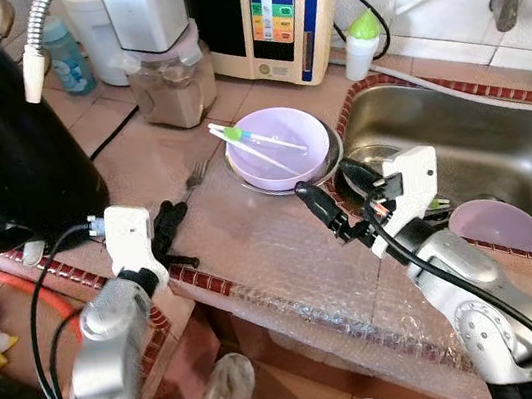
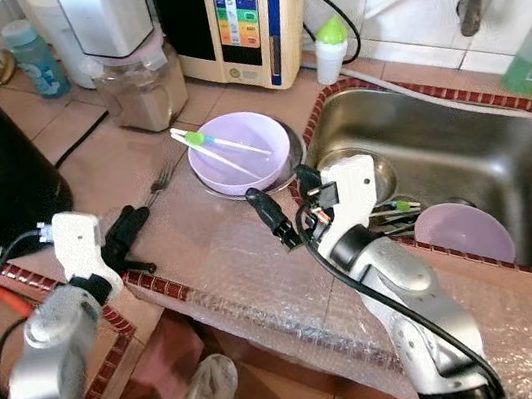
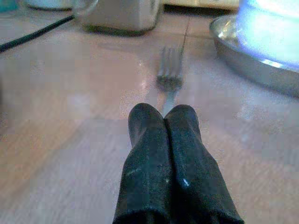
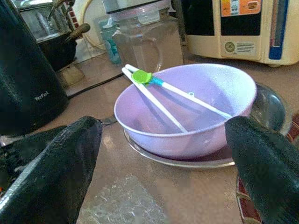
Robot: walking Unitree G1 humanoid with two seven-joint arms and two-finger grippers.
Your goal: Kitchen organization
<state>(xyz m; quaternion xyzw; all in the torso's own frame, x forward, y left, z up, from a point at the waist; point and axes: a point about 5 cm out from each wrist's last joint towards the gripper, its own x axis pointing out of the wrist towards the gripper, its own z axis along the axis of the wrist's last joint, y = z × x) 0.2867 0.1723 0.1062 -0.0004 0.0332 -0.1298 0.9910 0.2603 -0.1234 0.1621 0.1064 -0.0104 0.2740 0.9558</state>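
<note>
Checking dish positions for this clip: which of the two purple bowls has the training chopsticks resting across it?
The purple bowl on the counter, sitting on a metal plate, carries the chopsticks; the other purple bowl lies in the sink.

The 2 eye views look steeply down from head height onto the tan tiled counter [image 1: 128, 160] and the stainless steel sink [image 1: 499, 137], sharing almost the same scene with a slight sideways offset. The left wrist view sits low and close to the counter, facing a silver metal fork [image 3: 169, 74]. The right wrist view looks level and near at the lilac plastic bowl [image 4: 187, 109], which both eye views also include.
</note>
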